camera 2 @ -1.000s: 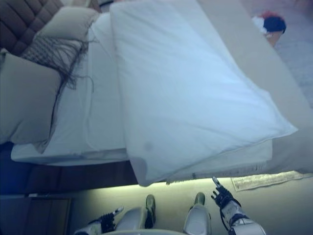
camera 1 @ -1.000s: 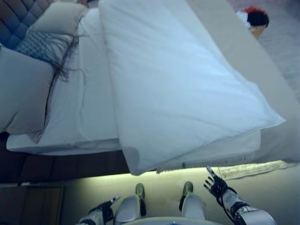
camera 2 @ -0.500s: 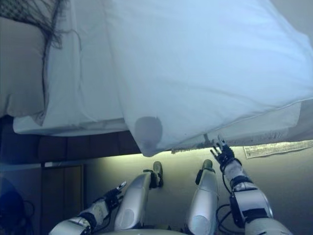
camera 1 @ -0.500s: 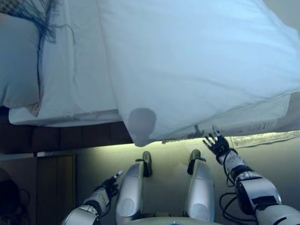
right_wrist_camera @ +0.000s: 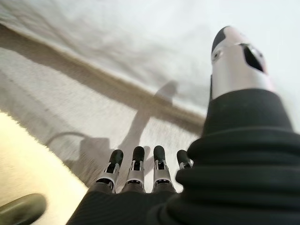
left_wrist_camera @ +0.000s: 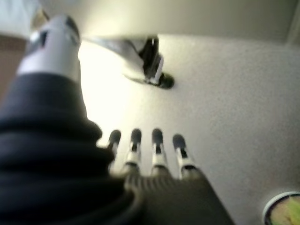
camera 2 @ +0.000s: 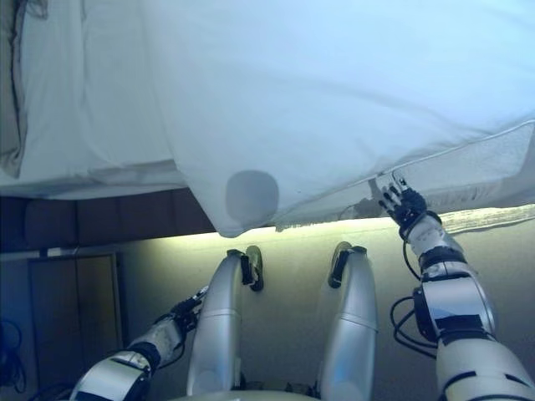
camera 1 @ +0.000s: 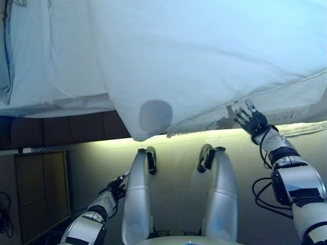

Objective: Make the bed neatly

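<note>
A white duvet [camera 1: 204, 51] lies slantwise across the bed, and its near corner [camera 1: 145, 125] hangs over the bed's front edge. A white sheet [camera 1: 66, 56] covers the mattress to its left. My right hand [camera 1: 250, 120] is open with straight fingers, at the mattress side [camera 1: 291, 99] just under the duvet's edge. In the right wrist view its fingers [right_wrist_camera: 136, 164] point at the mattress side and the duvet's seam [right_wrist_camera: 93, 89], holding nothing. My left hand [camera 1: 116, 186] hangs low by my left side, open and empty; its fingers [left_wrist_camera: 157, 147] show over the floor.
The dark bed base [camera 1: 61, 132] runs under the mattress, with a lit strip along the floor. A wooden cabinet [camera 1: 41, 189] stands at the lower left. A pillow's edge [camera 1: 4, 66] shows at the far left. A small round thing [left_wrist_camera: 283, 208] lies on the floor.
The camera has tipped down and come closer to the bed. My right hand has moved down a little and is at the mattress side under the duvet's edge. The left hand stays low.
</note>
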